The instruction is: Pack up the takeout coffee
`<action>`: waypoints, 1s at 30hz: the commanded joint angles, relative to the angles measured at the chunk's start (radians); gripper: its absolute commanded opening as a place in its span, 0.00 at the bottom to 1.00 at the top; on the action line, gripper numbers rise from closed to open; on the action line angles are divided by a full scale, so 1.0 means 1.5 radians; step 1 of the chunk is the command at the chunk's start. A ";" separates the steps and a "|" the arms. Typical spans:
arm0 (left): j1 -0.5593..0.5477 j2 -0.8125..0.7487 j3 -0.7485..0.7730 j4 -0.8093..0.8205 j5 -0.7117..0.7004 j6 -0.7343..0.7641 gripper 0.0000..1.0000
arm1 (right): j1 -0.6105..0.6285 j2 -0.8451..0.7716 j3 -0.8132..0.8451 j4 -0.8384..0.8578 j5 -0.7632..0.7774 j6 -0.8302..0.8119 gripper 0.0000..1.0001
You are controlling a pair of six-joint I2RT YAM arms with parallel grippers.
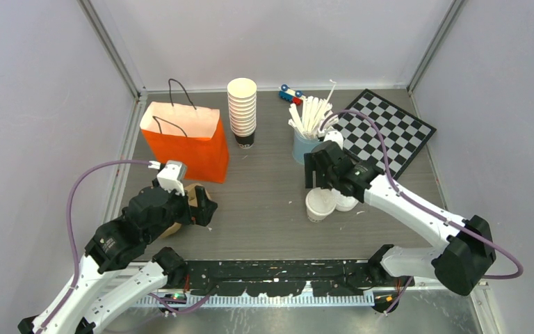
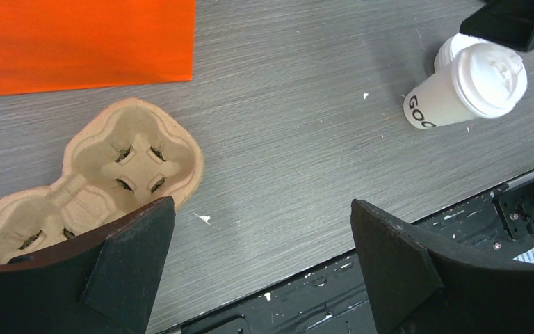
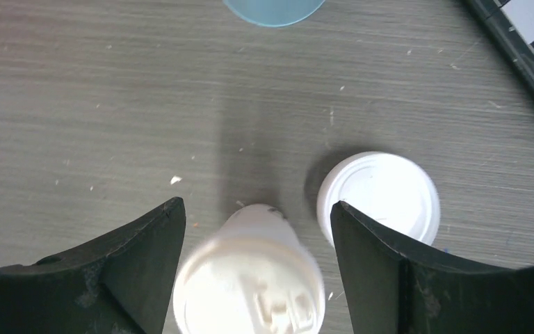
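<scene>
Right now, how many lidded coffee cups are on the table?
1. One lidded cup stands inside the open right gripper; a low stack of lids stands beside it, outside the jaws. None looks hidden.

The worktop (image 1: 264, 195) is grey and fine-grained. The paper bag (image 1: 184, 139) is orange, the cup carrier (image 2: 128, 156) tan, the takeout coffee (image 1: 320, 204) white, the board (image 1: 384, 132) chequered black and white, the stick cup (image 1: 304, 147) light blue.
</scene>
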 commanded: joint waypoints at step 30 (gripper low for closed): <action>0.001 0.007 -0.002 0.013 -0.003 0.010 1.00 | 0.075 -0.084 0.053 -0.163 -0.028 0.025 0.93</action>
